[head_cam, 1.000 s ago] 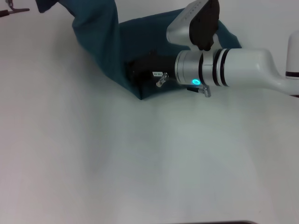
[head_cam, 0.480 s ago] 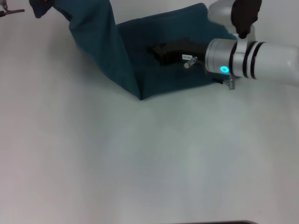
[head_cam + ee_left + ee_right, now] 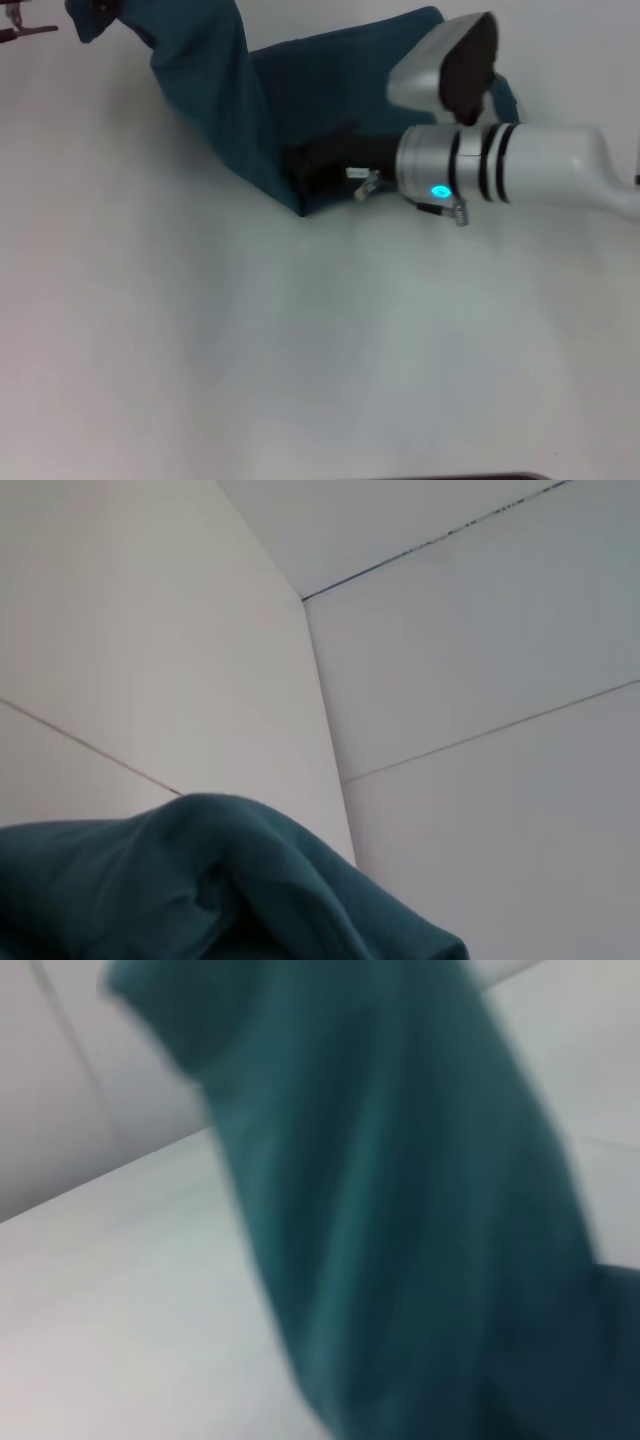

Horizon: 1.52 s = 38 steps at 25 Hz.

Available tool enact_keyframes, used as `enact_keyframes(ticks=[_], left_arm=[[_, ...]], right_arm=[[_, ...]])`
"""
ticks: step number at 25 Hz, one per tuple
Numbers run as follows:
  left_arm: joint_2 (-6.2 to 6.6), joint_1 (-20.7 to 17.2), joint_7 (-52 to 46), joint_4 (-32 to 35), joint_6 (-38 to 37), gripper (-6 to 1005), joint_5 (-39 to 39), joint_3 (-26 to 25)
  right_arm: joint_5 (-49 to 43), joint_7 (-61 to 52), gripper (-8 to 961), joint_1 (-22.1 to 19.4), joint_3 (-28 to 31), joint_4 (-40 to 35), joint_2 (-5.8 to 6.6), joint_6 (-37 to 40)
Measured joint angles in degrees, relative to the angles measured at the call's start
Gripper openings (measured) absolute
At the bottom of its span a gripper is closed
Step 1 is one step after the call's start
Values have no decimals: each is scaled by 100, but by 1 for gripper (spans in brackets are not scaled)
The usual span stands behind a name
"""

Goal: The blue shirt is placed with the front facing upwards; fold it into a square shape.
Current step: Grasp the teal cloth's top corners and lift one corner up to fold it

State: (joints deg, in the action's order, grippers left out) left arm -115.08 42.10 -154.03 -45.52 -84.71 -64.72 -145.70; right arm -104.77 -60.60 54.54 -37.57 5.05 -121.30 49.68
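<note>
Shirt point(image 3: 330, 95) is lying across the upper middle of the head view on the white table point(image 3: 300, 350), partly folded, one strip rising toward the upper left corner. I am reaching my right gripper point(image 3: 305, 170) over its lower folded corner; whether its fingers are closed I cannot tell. My left gripper is out of view, probably lifting that strip. Soft, light cloth is sagging, so I am favouring edges and corners.

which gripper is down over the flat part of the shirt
The right gripper, low over the blue shirt near its front edge; the left one is up at the far-left corner.
</note>
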Motion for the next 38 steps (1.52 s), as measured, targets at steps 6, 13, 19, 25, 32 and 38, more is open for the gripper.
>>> enact_keyframes(ticks=[6,13,19,25,32,38], left_arm=[[-14,0,-10,-1,-4,75,-18,-3],[17,-7,-13,-1,12,75,-25,-19],[52,-47,-29,-1,48,75,-11,-49],[118,-75,-31,-1,73,74,-19,-69],[130,-88,-40,-48,7,74,-145,-81],[98,-92,-40,-156,-96,74,-244,-55]], right_arm=[[0,397,6,408,71,444,-25,-161],[-8,301,6,236,259,380,83,39],[-10,-270,7,-157,11,-321,101,655],[-9,-922,7,-665,-173,-1283,90,971],[-5,-886,6,-215,-315,-930,33,424],[20,-425,6,442,-272,-141,-18,-3]])
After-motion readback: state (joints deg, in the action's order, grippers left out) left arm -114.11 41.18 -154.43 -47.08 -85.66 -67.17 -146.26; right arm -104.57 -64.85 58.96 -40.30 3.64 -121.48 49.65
